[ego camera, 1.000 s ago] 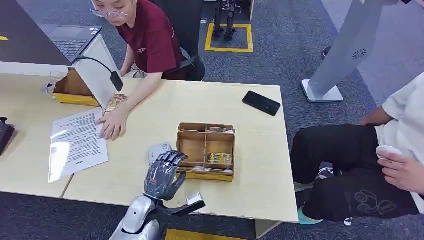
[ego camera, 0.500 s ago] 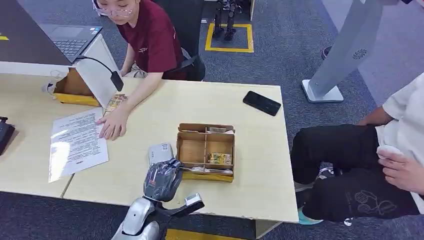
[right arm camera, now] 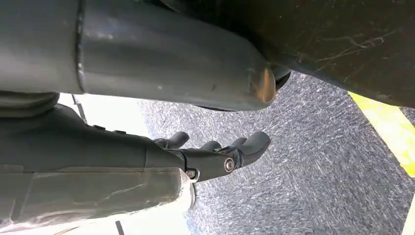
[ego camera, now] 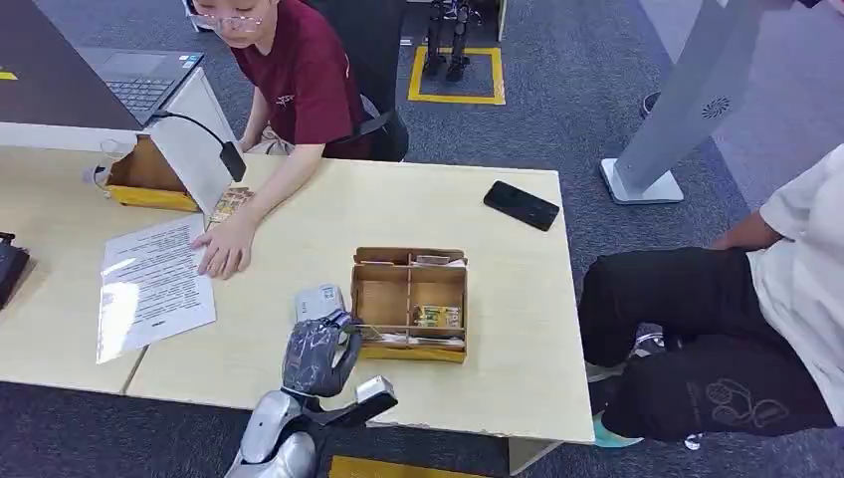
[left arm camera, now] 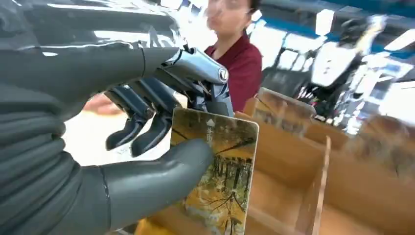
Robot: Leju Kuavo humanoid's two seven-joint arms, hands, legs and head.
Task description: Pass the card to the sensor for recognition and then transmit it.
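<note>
My left hand (ego camera: 316,354) hovers over the table's near edge, just left of the wooden compartment box (ego camera: 410,304). In the left wrist view that hand (left arm camera: 147,147) pinches a card (left arm camera: 222,181) with a yellow tree picture between its thumb and fingers, above the box (left arm camera: 293,161). A small white device (ego camera: 318,299) lies on the table just beyond the hand. Another card (ego camera: 436,316) lies in the box's near right compartment. My right hand (right arm camera: 220,152) hangs over grey carpet with its fingers loosely apart and nothing in it.
A person in a red shirt (ego camera: 299,80) sits across the table with a hand on a paper sheet (ego camera: 154,284). A gooseneck scanner (ego camera: 231,159), a cardboard tray (ego camera: 149,174) and a black phone (ego camera: 521,205) are on the table (ego camera: 299,219). Another person (ego camera: 737,329) sits at the right.
My left hand has turned a little but stayed beside the box. The seated person's hand at the right has left the picture.
</note>
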